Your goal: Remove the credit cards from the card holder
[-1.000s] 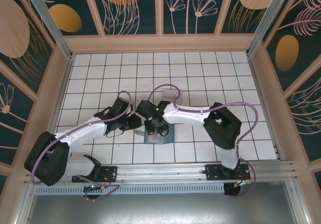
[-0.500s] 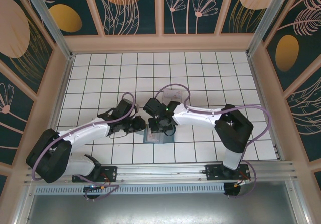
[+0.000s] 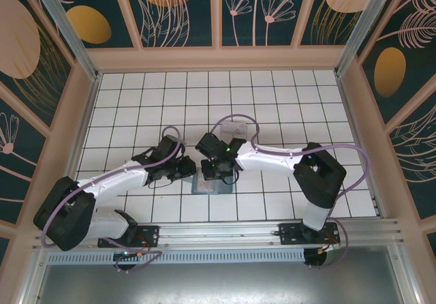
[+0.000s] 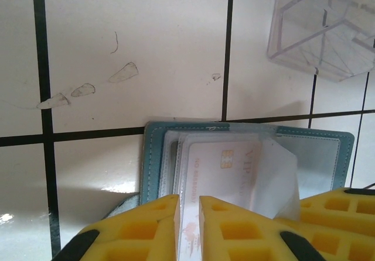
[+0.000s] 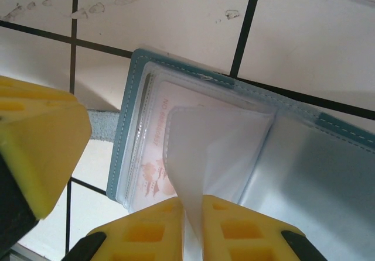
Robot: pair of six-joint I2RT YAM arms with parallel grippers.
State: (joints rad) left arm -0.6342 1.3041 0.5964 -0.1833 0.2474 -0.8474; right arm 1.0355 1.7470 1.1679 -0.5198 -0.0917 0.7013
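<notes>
The left pincer [image 4: 188,201] is nearly shut near the pale card [image 4: 217,161], which sits in the open card holder [image 4: 151,155] just beyond its tips. The right pincer [image 5: 192,202] is pinched on a clear sleeve flap [image 5: 205,150]. Beneath is a white-tiled bench [image 4: 146,50], walled by teal floral panels [image 3: 184,11]. Both arms are stretched inward, meeting. A second ago the left pincer was held farther from the holder.

White arms [image 3: 116,176], black joints [image 3: 319,179], purple cables [image 3: 235,117], yellow ribbed fingers [image 4: 140,229].
</notes>
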